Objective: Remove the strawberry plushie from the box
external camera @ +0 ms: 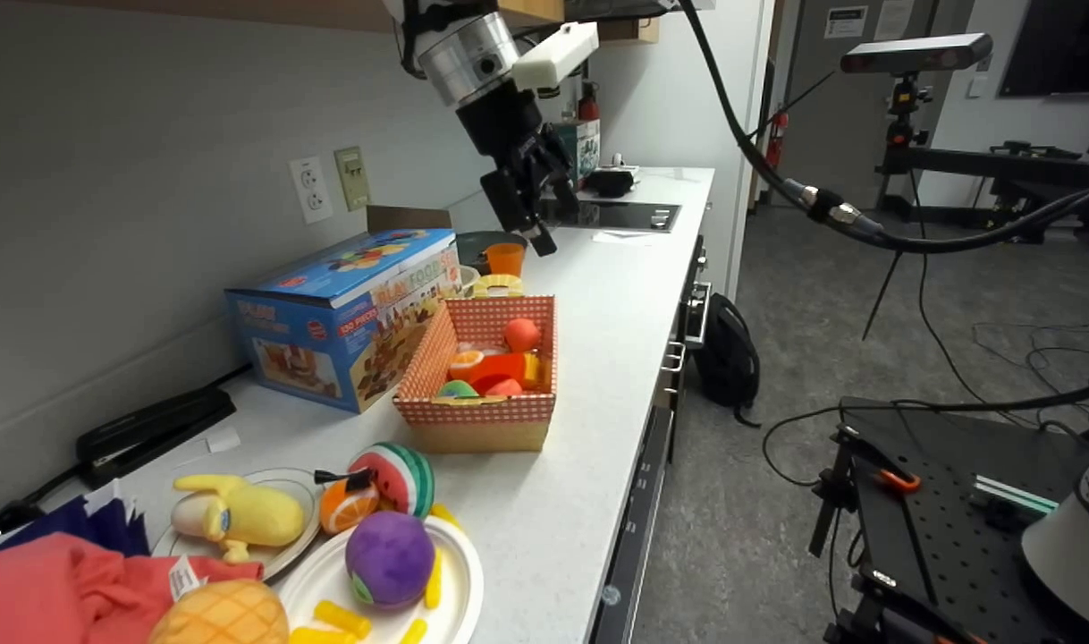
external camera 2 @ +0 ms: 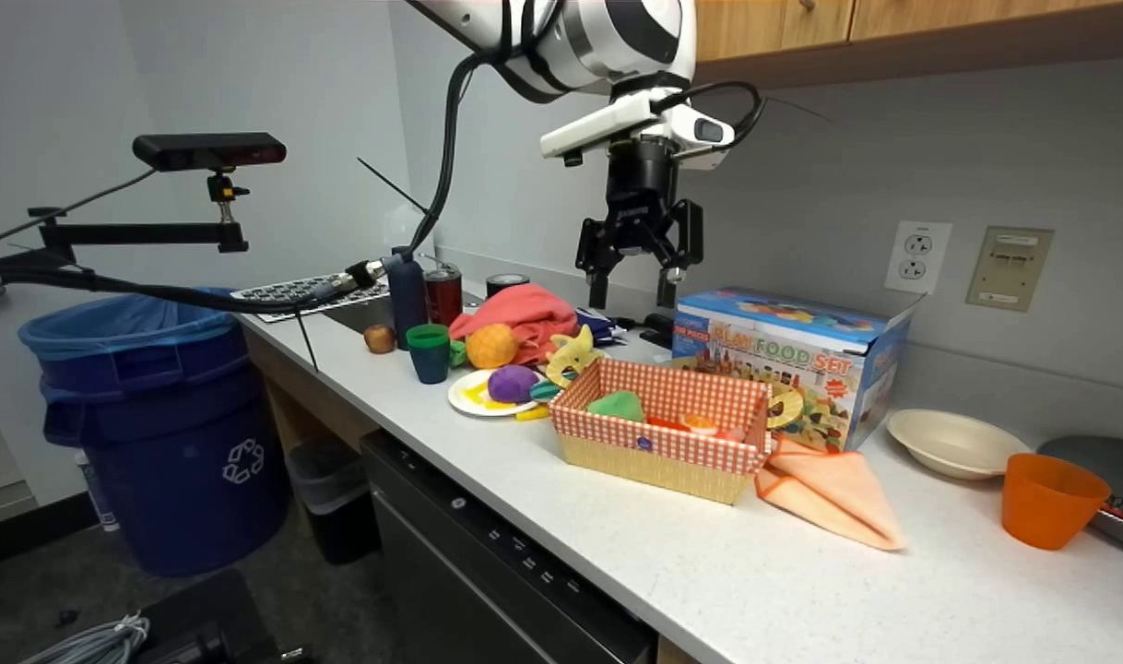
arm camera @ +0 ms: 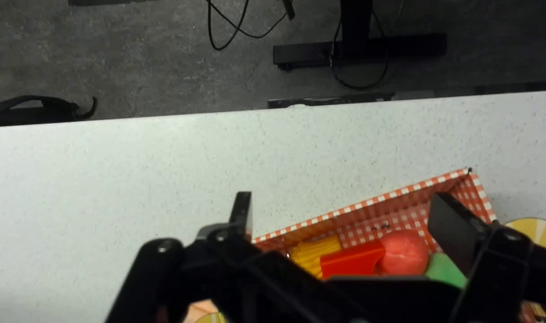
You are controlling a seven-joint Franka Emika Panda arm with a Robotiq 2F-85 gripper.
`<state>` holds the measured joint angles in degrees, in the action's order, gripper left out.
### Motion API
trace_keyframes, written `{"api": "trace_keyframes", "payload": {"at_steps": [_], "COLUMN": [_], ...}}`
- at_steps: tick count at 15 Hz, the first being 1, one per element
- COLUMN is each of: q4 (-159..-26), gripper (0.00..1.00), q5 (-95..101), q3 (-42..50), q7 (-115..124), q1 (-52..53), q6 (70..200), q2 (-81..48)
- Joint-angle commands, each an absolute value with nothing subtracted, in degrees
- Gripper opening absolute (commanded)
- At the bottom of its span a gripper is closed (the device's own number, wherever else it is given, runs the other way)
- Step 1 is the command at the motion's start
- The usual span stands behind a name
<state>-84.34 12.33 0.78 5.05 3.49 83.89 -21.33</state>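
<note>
Wrist view, L to R: blk bag at frame edge, wht counter, then gripper, its 2 fingers spread wide w/ a gap btwn. Seen btwn & past them, lower down: the box, red/wht check inside. In it, L to R: yel toy fries, red wedge, rounded red toy, grn toy partly hid by gripper.

In an exterior view, L to R: blue recycling bin; on counter, dk blue bottle, grn cup, purple round toy at wht plate, red cloth. Gripper hangs higher than the box, well apart from it. Box upright, top open, tan sides under check trim. Just beside it, blue printed carton & peach cloth; farther R, beige bowl, orange cup.

In an exterior view, L to R: yel plush, watermelon toy, box, & inside it a red ball at the end farthest from that cam. So 2 round red items in the box; can't tell which = strawberry plushie.
</note>
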Motion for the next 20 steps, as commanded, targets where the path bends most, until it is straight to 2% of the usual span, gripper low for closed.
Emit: {"api": "trace_keyframes", "payload": {"at_steps": [1, 10, 11, 12, 20], "q4": [-88.4, -107.5, -108.2, -103.4, -105.9], "gripper": [1.0, 1.0, 1.0, 1.0, 1.0], "q5": [13.7, 16.5, 18.7, 15.7, 17.3], "q3": [0.9, 1.0, 1.0, 0.6, 0.5], "q7": [6.8, 20.2, 23.6, 19.2, 23.4], "q1": [3.4, 4.8, 5.3, 4.1, 4.4], "q6": [86.1, 98.7, 100.3, 96.6, 99.9], "q2": [-20.1, -9.3, -8.6, -12.7, -10.7]}}
